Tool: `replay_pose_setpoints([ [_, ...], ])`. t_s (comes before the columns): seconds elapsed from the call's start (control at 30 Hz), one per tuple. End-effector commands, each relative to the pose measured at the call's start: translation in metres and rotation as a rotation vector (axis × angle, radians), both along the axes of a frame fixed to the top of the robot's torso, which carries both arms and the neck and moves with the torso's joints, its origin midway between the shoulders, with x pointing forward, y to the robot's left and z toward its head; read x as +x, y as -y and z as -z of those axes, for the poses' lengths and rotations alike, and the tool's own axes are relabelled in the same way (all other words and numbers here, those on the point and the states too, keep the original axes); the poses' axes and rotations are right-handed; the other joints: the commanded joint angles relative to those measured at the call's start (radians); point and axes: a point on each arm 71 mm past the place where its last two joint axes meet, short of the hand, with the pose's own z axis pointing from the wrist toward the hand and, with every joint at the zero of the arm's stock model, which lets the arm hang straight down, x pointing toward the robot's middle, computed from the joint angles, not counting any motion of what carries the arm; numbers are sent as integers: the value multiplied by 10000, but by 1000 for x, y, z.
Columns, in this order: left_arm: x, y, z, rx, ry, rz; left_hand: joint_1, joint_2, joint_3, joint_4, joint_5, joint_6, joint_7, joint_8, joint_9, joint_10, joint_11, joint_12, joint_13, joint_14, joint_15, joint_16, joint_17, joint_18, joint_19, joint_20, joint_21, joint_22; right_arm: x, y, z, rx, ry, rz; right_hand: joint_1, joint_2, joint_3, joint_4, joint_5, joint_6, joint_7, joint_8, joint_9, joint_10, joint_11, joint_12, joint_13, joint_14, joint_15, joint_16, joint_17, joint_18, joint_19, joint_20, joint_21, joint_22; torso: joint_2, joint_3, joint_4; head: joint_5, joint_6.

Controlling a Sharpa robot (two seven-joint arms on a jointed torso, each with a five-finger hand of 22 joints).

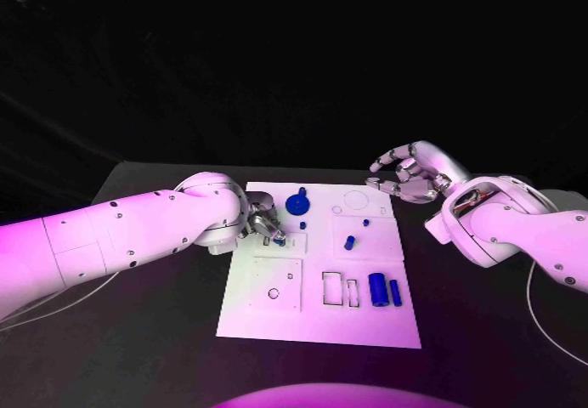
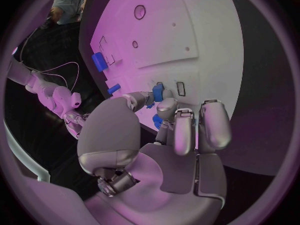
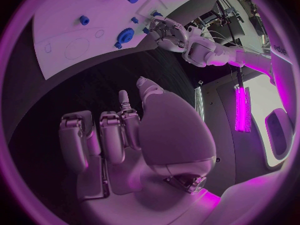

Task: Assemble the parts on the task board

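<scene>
Two white arms reach over a black table, where the white task board lies flat in the middle. At the board's left edge, the left hand has its fingertips above the plate around a small blue part; the left wrist view shows that part caught between thumb and finger beside two small rectangular slots, still clear of both. A second blue piece sits partly hidden under the fingers in that view.

The right hand hovers above the board's far right corner, well apart from the parts, its fingers curled inward on nothing; the right wrist view shows those fingers folded against the palm over bare table.

Other blue parts are spread across the plate: a gear-like disc near the far edge with a small peg just behind it, a short peg standing in the square panel at centre right, and two cylinders lying side by side near the board's near right, just beside two empty rectangular outlines. A round outline marks the far right of the board.
</scene>
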Motion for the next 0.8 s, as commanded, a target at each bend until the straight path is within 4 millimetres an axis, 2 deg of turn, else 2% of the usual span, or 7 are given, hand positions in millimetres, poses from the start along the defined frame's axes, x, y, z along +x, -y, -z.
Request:
replay_pose_setpoints([
  [0.03,0,1,1,244,56,174,-17,112,2021,-1946,30,212,-119,41,17,47,-18,-15,-27,804,-91,27,1569,-175,28,-66,47,10,0,-1,0,-9,33,-101,-62,-3,72,13,30,-55,-4,53,-9,-10,-51,-69,1361,896,-89,-54,2051,33,835,-86,-67,2350,6,-2,-4,-9,-4],
  [0.8,-3,5,4,304,-78,345,-46,121,2041,-1943,37,219,-132,65,42,66,-30,9,-6,811,-100,43,1593,-187,47,-69,75,73,-1,-1,2,-7,4,-108,-81,-17,104,13,54,-55,-6,70,-10,-10,-54,-70,1359,899,-91,-51,2061,32,837,-88,-66,2352,-2,4,6,-7,-70],
])
